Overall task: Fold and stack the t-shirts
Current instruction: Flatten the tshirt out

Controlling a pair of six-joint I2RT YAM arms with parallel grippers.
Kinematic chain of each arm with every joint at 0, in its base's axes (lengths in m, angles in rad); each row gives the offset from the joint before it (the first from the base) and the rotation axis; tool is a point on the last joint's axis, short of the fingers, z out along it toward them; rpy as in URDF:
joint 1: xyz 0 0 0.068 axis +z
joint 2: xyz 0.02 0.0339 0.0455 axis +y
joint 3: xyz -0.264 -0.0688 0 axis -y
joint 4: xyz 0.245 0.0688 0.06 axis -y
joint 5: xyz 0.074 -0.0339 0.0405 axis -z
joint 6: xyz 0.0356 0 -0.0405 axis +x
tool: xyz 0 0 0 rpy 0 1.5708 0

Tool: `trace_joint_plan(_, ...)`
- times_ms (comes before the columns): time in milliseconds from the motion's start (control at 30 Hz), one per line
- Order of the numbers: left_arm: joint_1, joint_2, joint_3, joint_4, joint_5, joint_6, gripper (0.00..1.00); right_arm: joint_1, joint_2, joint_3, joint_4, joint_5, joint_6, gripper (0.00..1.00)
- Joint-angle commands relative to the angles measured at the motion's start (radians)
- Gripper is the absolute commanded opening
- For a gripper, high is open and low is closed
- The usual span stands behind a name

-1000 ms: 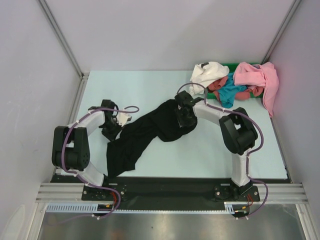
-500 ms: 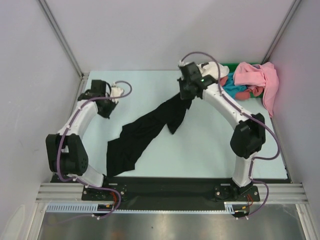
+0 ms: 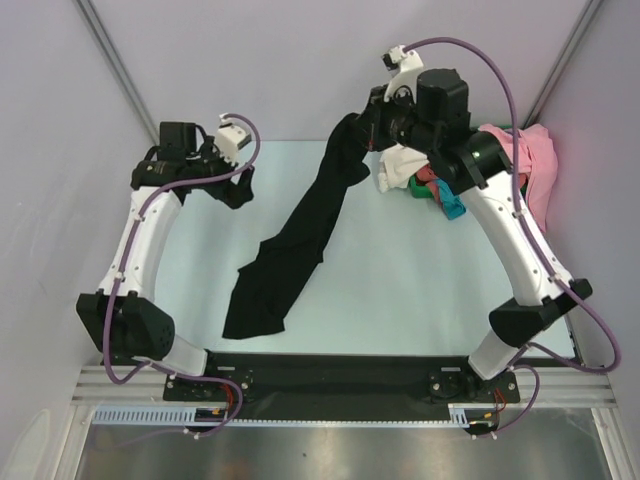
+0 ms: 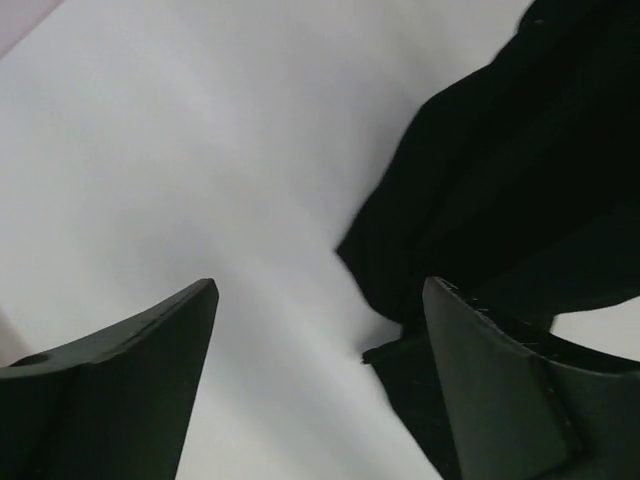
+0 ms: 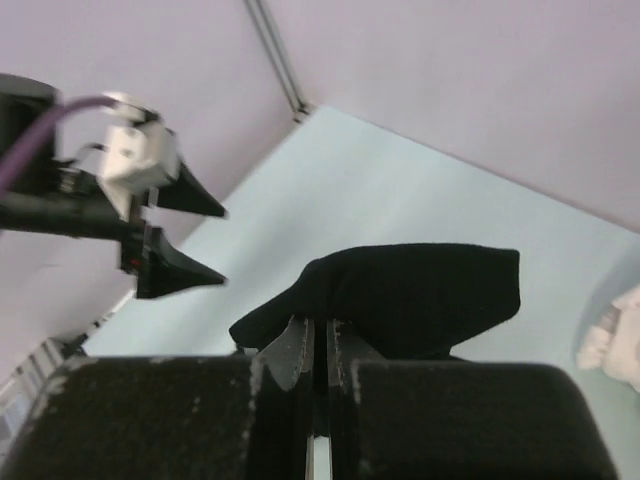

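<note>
The right end effector (image 3: 362, 122), clamped on the black shirt (image 3: 300, 235), has lifted; the shirt now hangs below it, tail on the counter (image 3: 420, 290), ready for spreading. The left end effector (image 3: 238, 190) gapes empty alongside.

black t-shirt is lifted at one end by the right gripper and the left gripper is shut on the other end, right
Not quite. The right gripper is shut on the black t-shirt, but the left gripper is open with nothing between its fingers, as the left wrist view shows.
</note>
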Motion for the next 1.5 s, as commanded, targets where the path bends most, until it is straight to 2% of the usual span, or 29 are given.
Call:
trace_joint_plan(0,-0.049,-0.012,-0.034,-0.015,0.248,-0.015,0.91,-0.005,-0.087,-0.059,0.187,-0.139,0.063,0.0)
trace_joint_plan(67,-0.095,-0.015,-0.08,-0.006,0.372,0.0,1.0,-0.003,-0.096,-0.088,0.204,-0.129,0.075,0.0)
trace_joint_plan(133,-0.138,-0.017,-0.117,0.005,0.426,0.037,1.0,-0.014,-0.095,-0.096,0.2,-0.093,0.088,0.0)
trace_joint_plan(267,-0.25,0.012,-0.251,0.083,0.378,0.132,1.0,-0.057,-0.107,-0.14,0.221,-0.095,0.14,0.0)
trace_joint_plan(333,-0.262,0.053,-0.282,0.112,0.307,0.182,1.0,-0.066,-0.116,-0.172,0.241,-0.102,0.147,0.0)
trace_joint_plan(500,-0.261,0.115,-0.31,0.193,0.29,0.224,0.97,-0.095,-0.145,-0.214,0.238,-0.102,0.151,0.0)
trace_joint_plan(567,-0.262,0.15,-0.315,0.194,0.269,0.232,0.76,-0.107,-0.155,-0.234,0.24,-0.098,0.152,0.0)
trace_joint_plan(633,-0.262,0.163,-0.363,0.238,0.229,0.244,0.67,-0.13,-0.176,-0.267,0.261,-0.099,0.164,0.0)
trace_joint_plan(700,-0.262,0.176,-0.385,0.267,0.222,0.235,0.63,-0.147,-0.19,-0.297,0.279,-0.115,0.178,0.0)
trace_joint_plan(733,-0.262,0.184,-0.388,0.278,0.221,0.226,0.54,-0.162,-0.199,-0.304,0.286,-0.121,0.195,0.0)
trace_joint_plan(767,-0.262,0.192,-0.382,0.293,0.221,0.212,0.5,-0.169,-0.201,-0.317,0.292,-0.127,0.198,0.0)
trace_joint_plan(833,-0.262,0.203,-0.376,0.305,0.213,0.186,0.33,-0.182,-0.205,-0.323,0.293,-0.13,0.203,0.0)
trace_joint_plan(867,-0.262,0.203,-0.367,0.31,0.203,0.177,0.19,-0.186,-0.207,-0.326,0.293,-0.132,0.201,0.0)
trace_joint_plan(900,-0.261,0.2,-0.361,0.312,0.184,0.167,0.0,-0.19,-0.207,-0.327,0.293,-0.133,0.2,0.0)
trace_joint_plan(933,-0.258,0.195,-0.353,0.312,0.169,0.164,0.0,-0.201,-0.205,-0.331,0.29,-0.133,0.198,0.0)
trace_joint_plan(1033,-0.21,0.164,-0.298,0.292,0.074,0.166,0.0,-0.228,-0.202,-0.364,0.307,-0.119,0.2,0.0)
trace_joint_plan(1133,-0.109,0.149,-0.162,0.276,-0.049,0.137,0.0,-0.287,-0.17,-0.36,0.341,-0.086,0.236,0.0)
trace_joint_plan(1200,-0.028,0.158,0.019,0.223,-0.101,0.12,0.0,-0.307,-0.123,-0.326,0.365,-0.073,0.232,0.0)
trace_joint_plan(1233,-0.005,0.169,0.085,0.197,-0.112,0.123,0.0,-0.31,-0.106,-0.271,0.373,-0.054,0.227,0.0)
trace_joint_plan(1267,0.023,0.192,0.218,0.139,-0.127,0.141,0.0,-0.311,-0.086,-0.239,0.376,-0.049,0.226,0.0)
trace_joint_plan(1367,0.035,0.224,0.447,0.047,-0.213,0.201,0.0,-0.311,0.006,-0.082,0.382,-0.062,0.226,0.0)
trace_joint_plan(1467,0.037,0.256,0.608,0.003,-0.291,0.245,0.0,-0.308,0.075,0.052,0.375,-0.072,0.232,0.0)
